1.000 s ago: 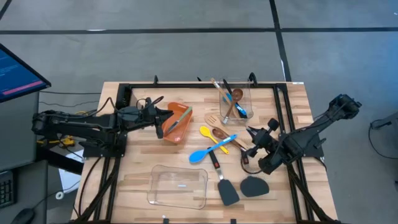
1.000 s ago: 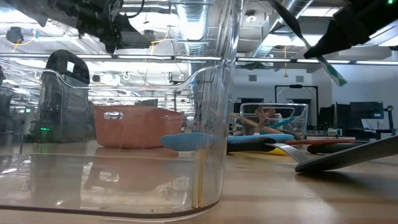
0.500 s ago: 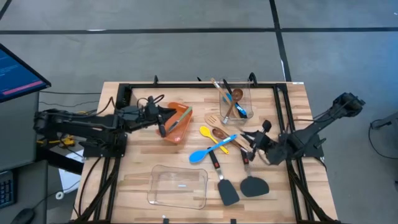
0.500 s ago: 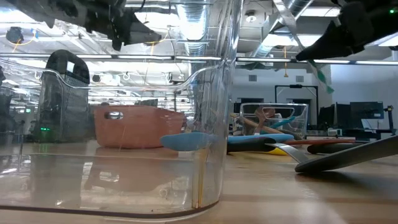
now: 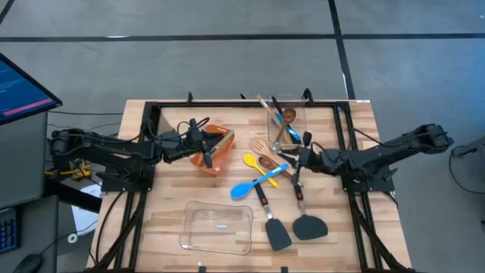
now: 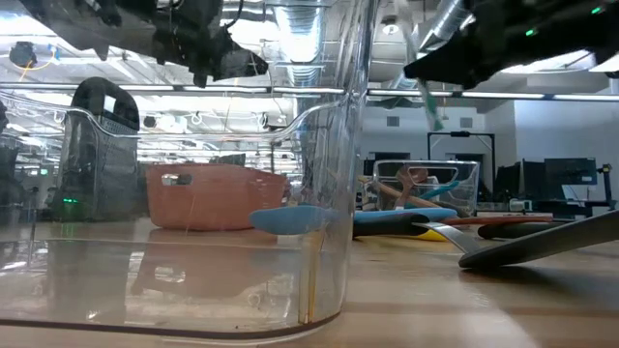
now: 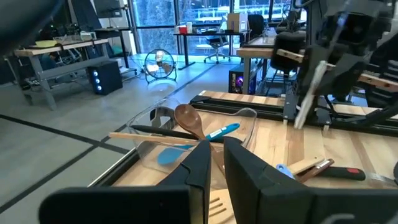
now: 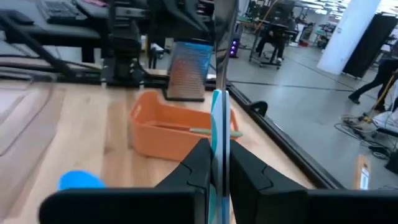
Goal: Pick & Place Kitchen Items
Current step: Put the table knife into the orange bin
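Beside clear container (image 5: pixel 286 121), wooden turner (image 5: pixel 261 145), blue spoon (image 5: pixel 256 184), spatulas (image 5: pixel 277 233)

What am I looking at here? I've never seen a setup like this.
Two dark robot arms work at a wooden table. One picture looks down from above, one sits at table height, and two come from cameras on the arms' wrists. On the table lie spoons and two black spatulas, an orange bin, a clear tub with utensils and a clear tray. The right arm's fingers pinch a slim tool; the left arm's fingers, above the bin, look closed with nothing visible between them.
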Motion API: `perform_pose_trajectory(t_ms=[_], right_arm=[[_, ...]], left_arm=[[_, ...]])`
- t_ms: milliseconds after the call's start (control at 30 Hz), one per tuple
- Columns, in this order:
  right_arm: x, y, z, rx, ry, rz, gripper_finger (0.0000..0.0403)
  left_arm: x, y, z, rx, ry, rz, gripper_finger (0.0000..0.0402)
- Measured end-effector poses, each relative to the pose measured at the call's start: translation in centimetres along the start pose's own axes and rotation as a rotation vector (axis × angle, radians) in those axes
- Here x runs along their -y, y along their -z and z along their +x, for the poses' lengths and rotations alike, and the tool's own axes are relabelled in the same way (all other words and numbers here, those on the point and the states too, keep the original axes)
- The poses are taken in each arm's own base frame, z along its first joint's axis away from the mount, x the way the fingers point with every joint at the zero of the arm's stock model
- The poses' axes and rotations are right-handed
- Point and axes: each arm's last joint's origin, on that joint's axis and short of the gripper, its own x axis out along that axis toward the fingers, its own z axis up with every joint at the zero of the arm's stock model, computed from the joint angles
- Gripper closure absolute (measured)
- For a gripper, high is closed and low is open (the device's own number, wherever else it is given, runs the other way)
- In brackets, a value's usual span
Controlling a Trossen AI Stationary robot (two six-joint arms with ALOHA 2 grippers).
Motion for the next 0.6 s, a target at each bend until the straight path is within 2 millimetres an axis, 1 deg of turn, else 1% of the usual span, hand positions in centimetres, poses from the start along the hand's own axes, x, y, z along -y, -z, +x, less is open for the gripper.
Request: perform_pose_trajectory(t_ms=[167, 267, 333, 400, 500, 600], right_arm=[[1.9, 0.2, 1.9, 0.048, -0.029, -0.001, 0.0378], [2.8, 0.2, 2.7, 0.091, -0.075, 0.007, 0.0378], [3.0, 0.6, 3.1, 0.086, -0.115, 0.004, 0.0378], [3.1, 1.1, 3.5, 0.065, -0.140, -0.001, 0.0378], [3.4, 1.5, 4.1, 0.042, -0.137, -0.007, 0.0378], [3.7, 1.1, 4.9, 0.045, -0.127, -0.003, 0.0378]], left_arm=[[-0.3, 0.4, 0.6, -0.005, -0.019, 0.000, 0.0372], [-0.5, 0.7, 0.9, -0.015, -0.029, -0.004, 0.0372], [-0.6, 0.8, 1.0, -0.022, -0.021, -0.021, 0.0372], [-0.7, 0.8, 1.1, -0.014, 0.035, -0.035, 0.0372], [-0.6, 0.6, 1.4, 0.024, 0.181, -0.065, 0.0380], [-0.3, 0.1, 1.8, 0.108, 0.274, -0.078, 0.0393]])
